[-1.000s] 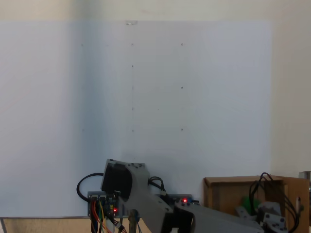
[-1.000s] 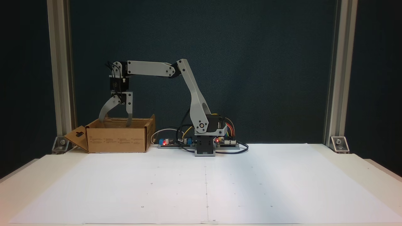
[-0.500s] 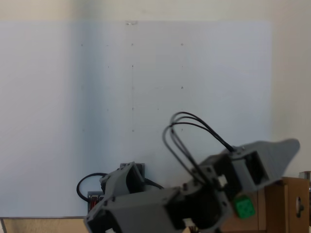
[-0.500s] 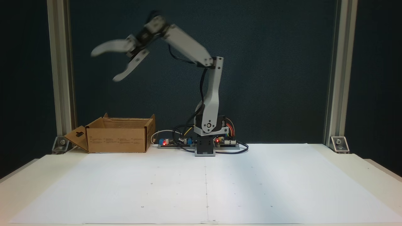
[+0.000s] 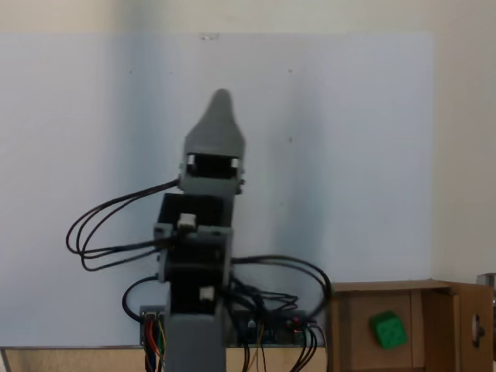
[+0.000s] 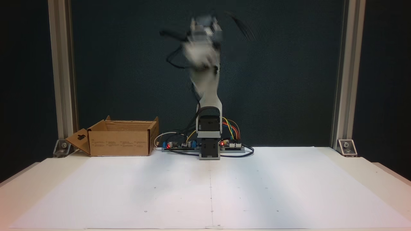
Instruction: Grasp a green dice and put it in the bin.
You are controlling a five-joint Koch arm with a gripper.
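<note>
- Nearest the front camera is the white paper sheet [image 6: 210, 189] spread over the table, sitting well below the claw and on the camera's side of the arm's base.
- Behind that, the grey arm [image 6: 208, 96] stands pretty much straight up from its base, with the circuit boards [image 6: 231, 146] and coloured wires right at its foot.
- The claw [image 5: 221, 101] is up at the top of the arm, high above the table. In a fixed view it points up the picture over the paper; in the other fixed view it's just a smear of motion blur [image 6: 200, 54].
- Only one grey jaw tip shows, the other seems lined up behind it, so I honestly can't tell how open it is. Nothing visible between the jaws.
- The bin [image 6: 120, 141] sits on the table far below the claw and off to the left in the front fixed view, side flap hanging out on its left.
- The green dice [image 5: 388, 329] lies on the bin's floor [image 5: 364, 329], well away from the claw.
</note>
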